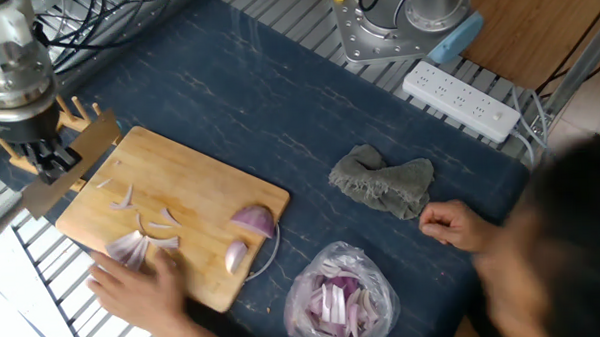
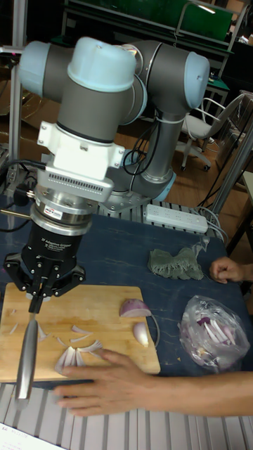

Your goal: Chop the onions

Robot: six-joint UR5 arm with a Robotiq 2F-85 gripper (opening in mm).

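Two red onion wedges (image 1: 254, 222) (image 2: 133, 307) lie at the right end of the wooden cutting board (image 1: 196, 187) (image 2: 95, 309). Thin onion slivers (image 1: 133, 249) (image 2: 74, 355) lie nearer its left front. My gripper (image 1: 50, 162) (image 2: 35, 295) hangs over the board's left end, shut on a knife (image 2: 28, 351) whose blade points down at the board's left edge. A person's hand (image 1: 139, 284) (image 2: 112, 383) rests on the board's front edge, touching the slivers.
A clear bag (image 1: 340, 297) (image 2: 211, 334) of cut onion pieces lies right of the board. A grey-green cloth (image 1: 384, 183) and the person's other hand (image 1: 457, 223) are further right. A power strip (image 1: 463, 101) lies at the back, a wooden rack (image 1: 78, 114) behind the gripper.
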